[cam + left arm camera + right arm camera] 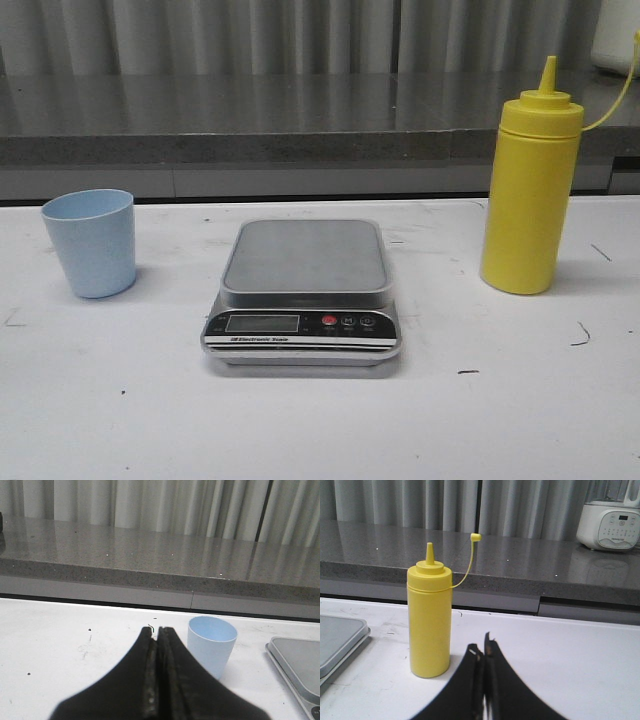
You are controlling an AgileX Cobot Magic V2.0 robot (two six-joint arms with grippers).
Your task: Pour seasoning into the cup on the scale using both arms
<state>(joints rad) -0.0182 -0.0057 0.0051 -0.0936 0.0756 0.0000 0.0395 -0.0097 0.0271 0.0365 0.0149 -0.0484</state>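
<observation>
Three things wait in a row across my counter (pixel 120 420). The seasoning (pixel 529 190) stands upright near the right edge, long axis vertical, its little tethered cap hanging off to one side, nozzle bare. The scale (pixel 304 292) sits mid-counter with nothing on its platform, and the cup (pixel 90 242) stands mouth-up toward the left edge, well apart from the scale.

My right end effector (pixel 484 655) is pressed closed and holds nothing; the bottle stands ahead of it and a little toward the scale, so I judge that arm nearer it. My left end effector (pixel 157 632) is likewise closed and empty, the cup (pixel 211 645) just ahead on the scale side. Moving the cup onto the platform looks like the first job.
</observation>
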